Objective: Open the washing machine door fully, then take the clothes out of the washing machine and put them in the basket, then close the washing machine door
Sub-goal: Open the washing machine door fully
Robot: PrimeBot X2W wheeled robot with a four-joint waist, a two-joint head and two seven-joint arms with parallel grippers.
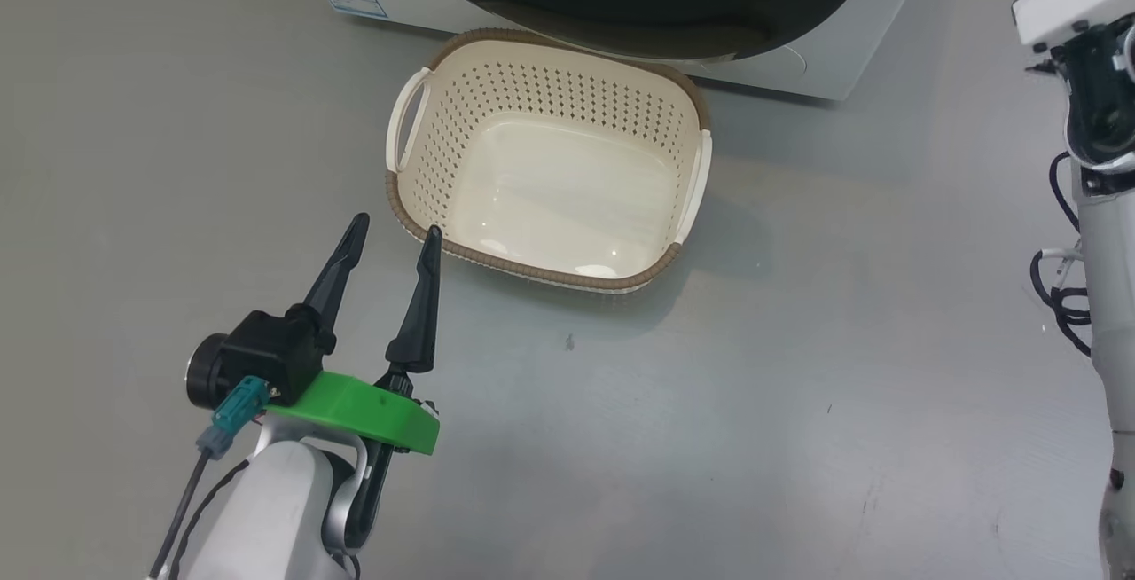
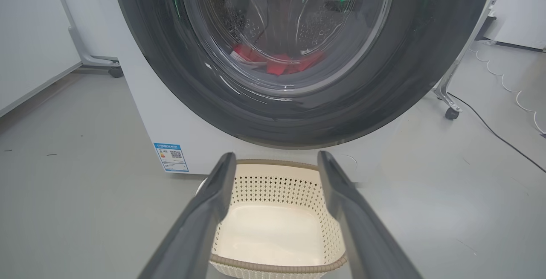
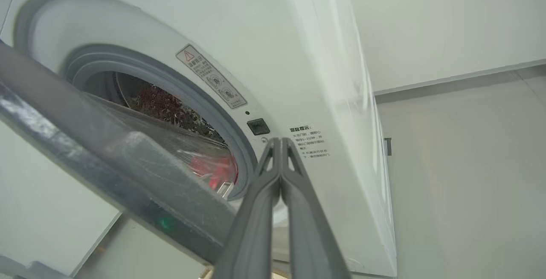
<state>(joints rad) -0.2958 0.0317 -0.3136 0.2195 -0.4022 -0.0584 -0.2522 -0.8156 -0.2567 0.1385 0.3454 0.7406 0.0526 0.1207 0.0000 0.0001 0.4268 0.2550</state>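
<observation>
**Door ajar, right claw shut at its free edge**

Find the right gripper (image 3: 280,141) with its two long dark fingers pressed flat together, pinching nothing. Tips aimed at the face of the big white front-loading washing machine (image 3: 298,57), just right of its grey rubber-rimmed opening and just below the small black latch socket (image 3: 258,126). Cannot tell whether those tips touch the panel.

Note the large round washing machine door (image 3: 85,142), glossy black rim around a bulging clear glass bowl, standing ajar. Lies immediately left of that claw, free edge nearest it, running away leftward toward what is probably the hinge side. Through the gap, see the bright red fabric clothes (image 3: 213,170) low in the steel drum, not yet taken out.

Look lower left for the left gripper (image 1: 395,225), spread wide and empty, hanging over the grey floor (image 1: 709,429) at the near left corner of the small cream perforated plastic basket (image 1: 550,88) with the brown woven-look rim. Nothing in that basket; set on the floor just before the machine, partly beneath the door.

Judged step: swinging the door fully open. Better suited to the right arm, far nearer the free edge than the left. Probably calls for a sweep toward the robot and leftward from behind that edge. Risk: sliding off the smooth rim.
</observation>
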